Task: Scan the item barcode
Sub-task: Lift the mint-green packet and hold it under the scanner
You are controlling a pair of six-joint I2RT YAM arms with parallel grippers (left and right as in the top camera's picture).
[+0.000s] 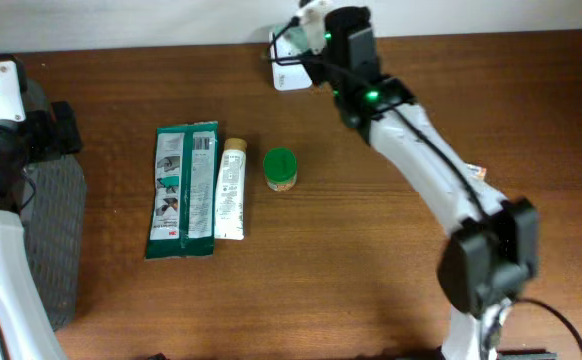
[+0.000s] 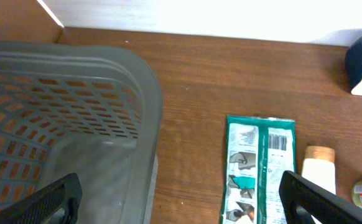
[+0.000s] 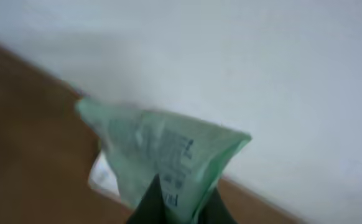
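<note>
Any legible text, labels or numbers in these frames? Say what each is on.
No text here can be read.
pouch: barcode and print, too small to read.
tube: print along its side, too small to read.
jar: label too small to read.
packet in the right gripper: dark print, blurred.

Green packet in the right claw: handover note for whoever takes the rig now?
Right claw shut on the pale green packet, held up by the white scanner at the far edge.
Left claw open, empty, over the grey basket.
Wipes pack, tube and green-lidded jar lie on the table.
Done: packet lifted to the scanner.
Left: confirm its scan, then the other three items.
</note>
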